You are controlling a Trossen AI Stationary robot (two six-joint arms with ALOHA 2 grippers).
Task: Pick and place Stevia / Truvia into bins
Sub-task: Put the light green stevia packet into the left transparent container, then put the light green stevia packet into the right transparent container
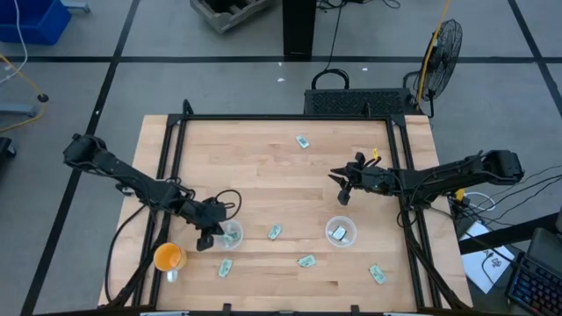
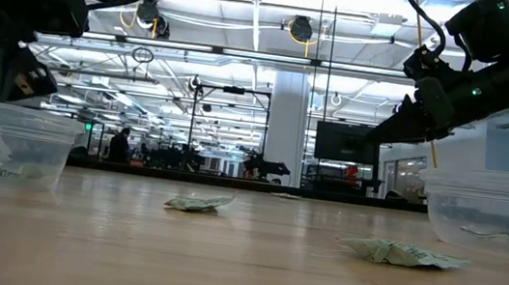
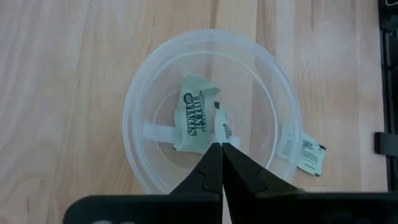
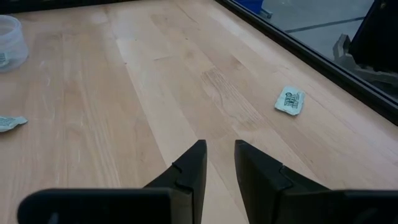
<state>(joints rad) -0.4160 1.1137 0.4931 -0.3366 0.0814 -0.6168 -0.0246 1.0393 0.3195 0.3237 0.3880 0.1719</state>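
Left hand (image 3: pixel 221 149) is seen poised directly above the left clear cup (image 1: pixel 230 235), its two fingers pressed together with a thin white packet edge (image 3: pixel 222 127) pinched between the tips, as far as the left wrist view allows it to be judged. A crumpled Stevia packet (image 3: pixel 196 113) is already lying on the bottom of that cup, and another packet (image 3: pixel 309 155) is lying on the table (image 1: pixel 263 167) just beside the cup's wall.

Right hand (image 4: pixel 219 158) is held above bare wood near the middle right of the table, its fingers parted and nothing between them. A single packet (image 4: pixel 290 101) is seen ahead of it, well apart, toward the table's far edge. The right clear cup (image 1: pixel 341 232) is placed nearer the front, with one packet (image 1: pixel 338 233) inside.

The remaining packets are scattered along the front of the table: one (image 1: pixel 275 233) between the two cups, one (image 1: pixel 306 261) further forward, one (image 1: pixel 378 275) toward the right corner and one (image 1: pixel 224 269) near the orange cup (image 1: pixel 168 256).

The packets are judged to be very light, thin and limp, easily creased, and prone to sliding on the smooth wood. Little would be offered by a flat-lying packet to closing fingers, so a raised or crumpled edge is probably best taken, with the fingertips brought down to the table on either side.
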